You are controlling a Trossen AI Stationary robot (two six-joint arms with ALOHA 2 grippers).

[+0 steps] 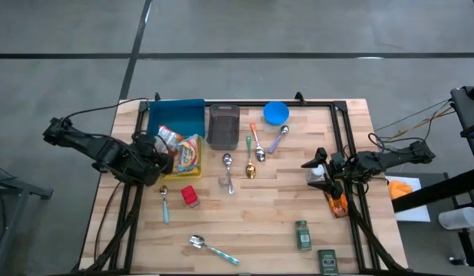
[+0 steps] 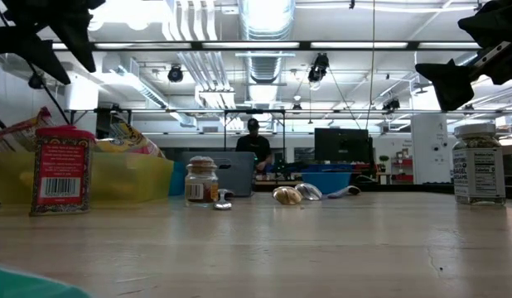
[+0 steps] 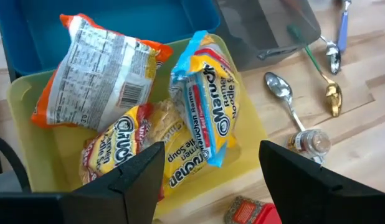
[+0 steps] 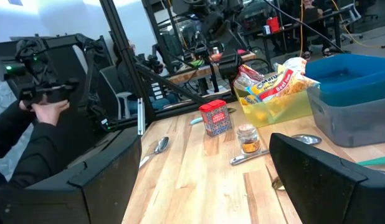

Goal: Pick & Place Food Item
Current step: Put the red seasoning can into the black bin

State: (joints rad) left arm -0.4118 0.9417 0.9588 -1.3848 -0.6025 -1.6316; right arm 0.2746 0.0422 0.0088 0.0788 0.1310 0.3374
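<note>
Hovering spread-open over ramen packets [image 3: 205, 106] in a yellow bin [image 3: 24, 118], the left gripper [image 3: 211, 174]; right gripper [image 4: 205, 180] waits open.

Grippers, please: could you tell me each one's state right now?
Left gripper: open, empty, above the yellow bin.
Right gripper: open, empty.

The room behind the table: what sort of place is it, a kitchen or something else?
Probably a robotics lab or workshop, not a kitchen: bare ceiling ducts overhead, a person at a monitor in the background, and someone's hand holding a control rig beside the wooden table.
</note>
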